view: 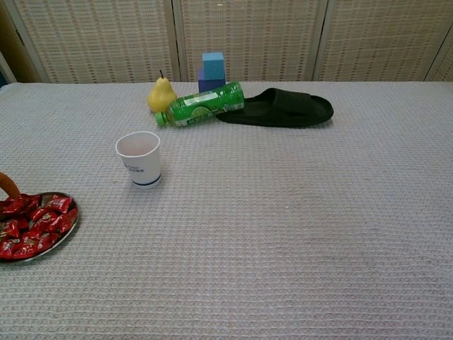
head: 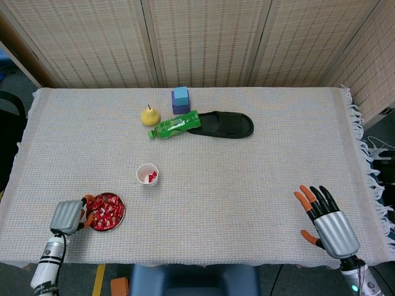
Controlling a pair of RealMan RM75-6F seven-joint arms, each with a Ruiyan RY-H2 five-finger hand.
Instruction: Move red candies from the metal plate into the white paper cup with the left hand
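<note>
Red candies (head: 106, 209) (view: 32, 223) fill a small metal plate (head: 124, 213) (view: 69, 229) near the table's front left. My left hand (head: 68, 214) sits at the plate's left rim, its orange fingertips (view: 8, 185) reaching down onto the nearest candies. Whether they pinch one I cannot tell. The white paper cup (head: 147, 174) (view: 139, 159) stands upright a little behind and right of the plate, with red showing inside it in the head view. My right hand (head: 326, 217) lies far off at the front right, fingers spread, holding nothing.
At the back of the table stand a yellow pear (head: 149, 115), a green bottle (head: 175, 125) on its side, a black slipper (head: 223, 124) and stacked blue and purple blocks (head: 180, 100). The table's front edge runs just below both hands.
</note>
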